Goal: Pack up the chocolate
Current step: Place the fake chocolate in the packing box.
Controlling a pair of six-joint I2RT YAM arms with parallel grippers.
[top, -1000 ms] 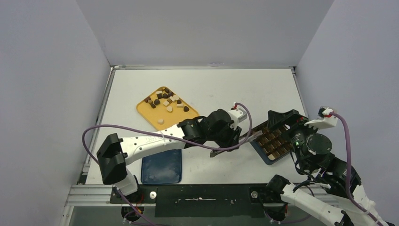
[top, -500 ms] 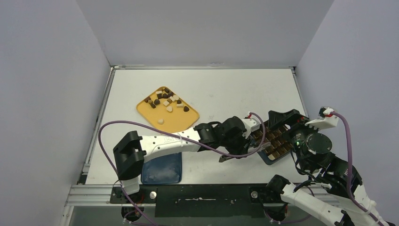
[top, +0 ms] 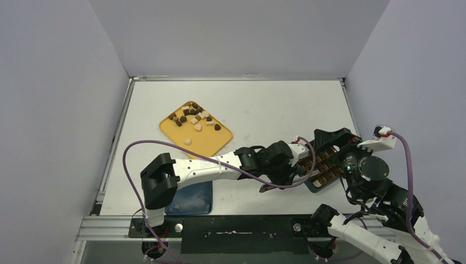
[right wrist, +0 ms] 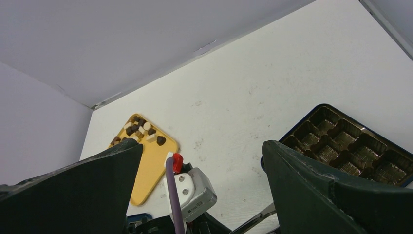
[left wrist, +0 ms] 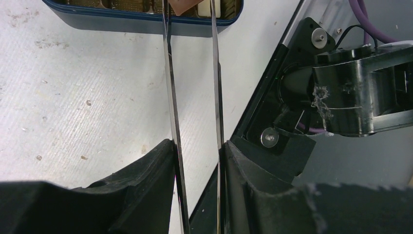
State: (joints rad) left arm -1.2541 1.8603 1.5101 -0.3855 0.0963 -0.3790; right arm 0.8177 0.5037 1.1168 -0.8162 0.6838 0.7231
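Note:
Several chocolate pieces [top: 193, 116], dark, light brown and cream, lie on a yellow tray [top: 206, 144]; they also show in the right wrist view [right wrist: 141, 130]. My left gripper [top: 286, 165] [left wrist: 197, 146] is shut on long metal tongs [left wrist: 170, 87]. The tong tips pinch a light brown piece [left wrist: 187, 5] over the near edge of the dark blue compartment box [left wrist: 122, 22] [top: 324, 165]. My right gripper [top: 332, 140] [right wrist: 202, 144] is open and empty, above the box's far end [right wrist: 348, 144].
A blue lid [top: 188, 197] lies near the table's front edge, left of centre. The left arm and its purple cable [top: 165, 146] stretch across the front of the table. Grey walls close in the left, back and right sides.
My left arm has reached right with the tongs, bringing their tips from beside the box to over its near edge. The right arm has stayed still.

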